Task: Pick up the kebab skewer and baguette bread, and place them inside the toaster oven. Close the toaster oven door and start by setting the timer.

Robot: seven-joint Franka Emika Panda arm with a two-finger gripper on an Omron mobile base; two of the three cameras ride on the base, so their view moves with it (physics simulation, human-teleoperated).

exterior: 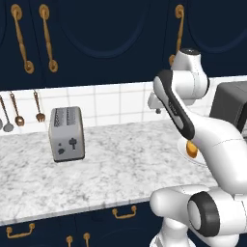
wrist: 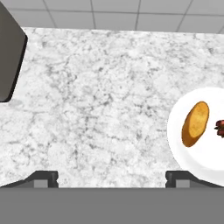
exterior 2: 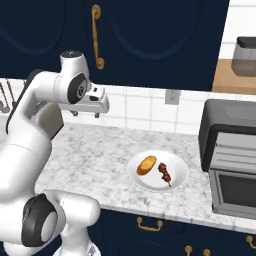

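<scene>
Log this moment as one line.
gripper: open, empty | baguette bread, kebab skewer: on plate | toaster oven: closed

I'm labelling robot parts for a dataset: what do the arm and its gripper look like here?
The arm is glossy white with rounded links and dark grey or black joint bands and end caps. The gripper is a white, boxy hand with two small dark fingers tipped with lighter grey pads. No cables or markings are visible.
</scene>
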